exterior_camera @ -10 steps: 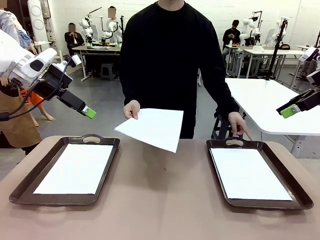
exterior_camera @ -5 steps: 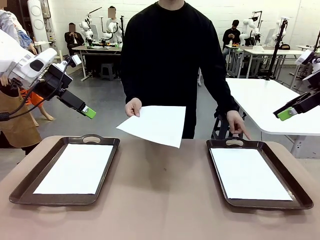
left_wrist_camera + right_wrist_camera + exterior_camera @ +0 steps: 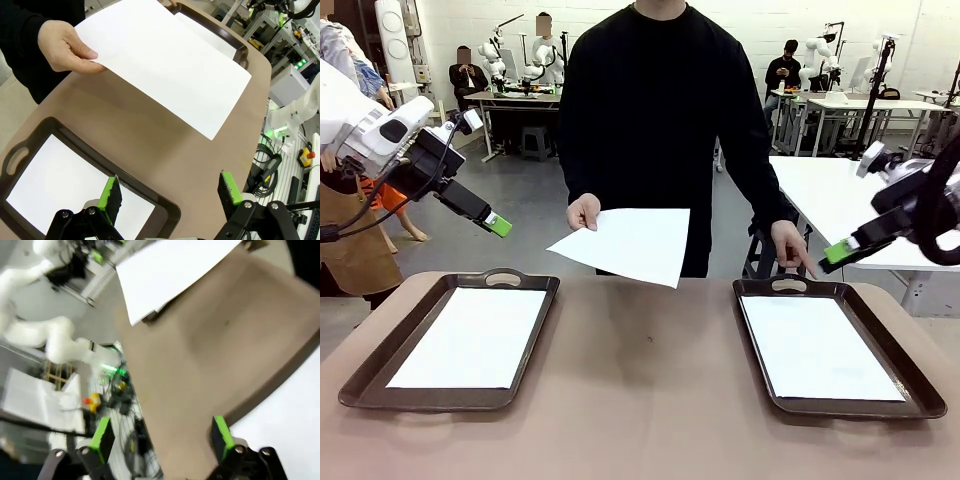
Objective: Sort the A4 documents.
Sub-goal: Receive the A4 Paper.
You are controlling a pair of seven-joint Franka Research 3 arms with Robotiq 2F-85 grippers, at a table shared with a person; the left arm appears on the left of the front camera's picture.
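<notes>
Person's hand [image 3: 583,213] at the far table edge, pinching one white sheet [image 3: 628,244] by its corner, held up clear of the table [image 3: 650,380] between the two trays. Other hand [image 3: 790,245] pointing down, fingertip at the handle of the right tray [image 3: 920,385]. Left gripper [image 3: 496,224] up off the table, jaws apart, nothing between the pads, above the far end of the left tray [image 3: 360,375] and well to the side of the held sheet. Right gripper [image 3: 837,253] likewise spread and empty, just beside the pointing hand, over the right tray's far end. One white sheet [image 3: 468,336] flat inside the left tray, another [image 3: 820,348] inside the right. Bare tabletop between trays.
</notes>
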